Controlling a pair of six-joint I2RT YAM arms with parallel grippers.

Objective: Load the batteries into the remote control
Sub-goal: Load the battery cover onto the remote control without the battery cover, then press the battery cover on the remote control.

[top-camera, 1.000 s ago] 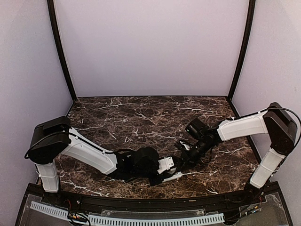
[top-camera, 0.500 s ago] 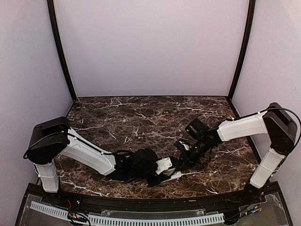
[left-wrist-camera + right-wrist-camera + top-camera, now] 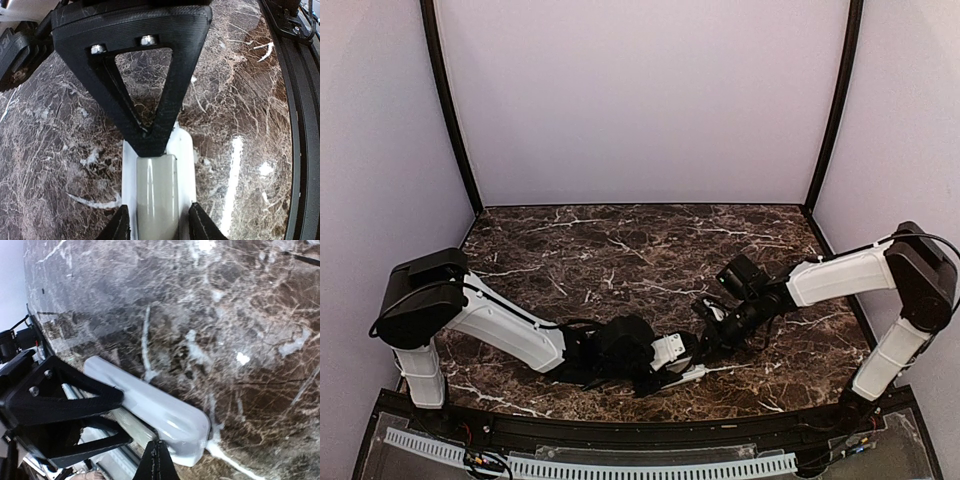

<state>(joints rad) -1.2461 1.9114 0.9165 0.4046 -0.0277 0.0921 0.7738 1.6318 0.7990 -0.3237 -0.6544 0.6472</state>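
The white remote control [image 3: 186,155] lies back-up on the marble, near the front middle of the table [image 3: 686,376]. A flat grey cover piece [image 3: 156,195] sits along its back. My left gripper [image 3: 159,226] is part open at the remote's long sides. My right gripper [image 3: 159,460] is shut, and its joined tips [image 3: 150,142] touch the far end of the grey cover. In the right wrist view the remote [image 3: 165,412] shows with the left fingers [image 3: 65,400] open over it. The batteries are hidden; no dark slot shows.
The dark marble table [image 3: 620,250] is walled by pale panels at the back and sides. A black rail [image 3: 300,125] runs along the near edge, close beside the remote. Both arms meet at the front middle [image 3: 705,345].
The right arm has shifted slightly toward the near edge, its tips staying at the remote. The left gripper has opened wider, in the same place.
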